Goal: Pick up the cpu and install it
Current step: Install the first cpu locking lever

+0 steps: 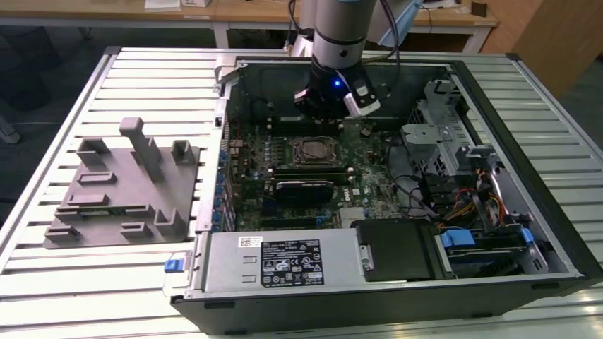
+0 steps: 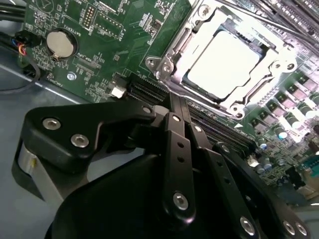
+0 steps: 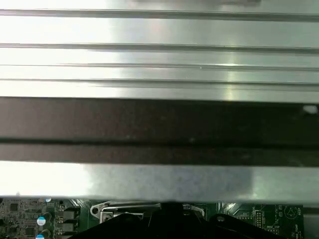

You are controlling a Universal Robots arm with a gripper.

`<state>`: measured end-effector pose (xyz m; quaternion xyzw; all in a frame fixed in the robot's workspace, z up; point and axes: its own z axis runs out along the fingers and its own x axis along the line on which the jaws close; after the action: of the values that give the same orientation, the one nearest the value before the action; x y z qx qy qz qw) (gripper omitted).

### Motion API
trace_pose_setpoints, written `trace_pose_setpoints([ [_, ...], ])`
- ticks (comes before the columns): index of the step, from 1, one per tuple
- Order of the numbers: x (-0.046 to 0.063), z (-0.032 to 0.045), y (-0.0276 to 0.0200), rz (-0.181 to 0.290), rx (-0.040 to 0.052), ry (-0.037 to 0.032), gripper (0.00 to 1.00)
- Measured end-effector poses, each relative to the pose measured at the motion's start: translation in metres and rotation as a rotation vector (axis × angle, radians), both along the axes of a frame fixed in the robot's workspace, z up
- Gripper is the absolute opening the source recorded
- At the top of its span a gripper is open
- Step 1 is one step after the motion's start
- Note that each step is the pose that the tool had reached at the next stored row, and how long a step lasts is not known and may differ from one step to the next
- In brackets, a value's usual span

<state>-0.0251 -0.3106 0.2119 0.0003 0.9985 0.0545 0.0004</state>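
Claw [image 2: 174, 107] seen in the second wrist view with black fingers [image 2: 172, 144] drawn together to a narrow line, nothing held between them. Tips poised above the motherboard [image 2: 124, 30], beside a black slot edge, clear of contact as far as can be told. Cpu [image 2: 224, 59] seated in the socket [image 2: 167, 67] just past the tips, pale silver top plate exposed, metal frame around it. Coin battery [image 2: 62, 42] noted on the board, well apart from the socket.

In the exterior view, claw [image 1: 325, 113] positioned inside the open computer case [image 1: 556, 233], close to the far wall, socket [image 1: 315, 150] near below it. Open room above the board; drive cage and cable bundle [image 1: 443, 183] crowding the exterior view's right. Grey tray [image 1: 123, 191] resting on the slatted surface [image 1: 56, 141] outside the case, at the exterior view's left.

First wrist view adds the case wall's dark edge [image 3: 159, 127] and surface slats beyond it, with a strip of board beneath.
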Motion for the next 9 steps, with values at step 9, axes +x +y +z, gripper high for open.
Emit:
trace_pose_setpoints([
  [9, 0.0, 0.0, -0.0047, 0.0, -0.0001, 0.0001, 0.11],
])
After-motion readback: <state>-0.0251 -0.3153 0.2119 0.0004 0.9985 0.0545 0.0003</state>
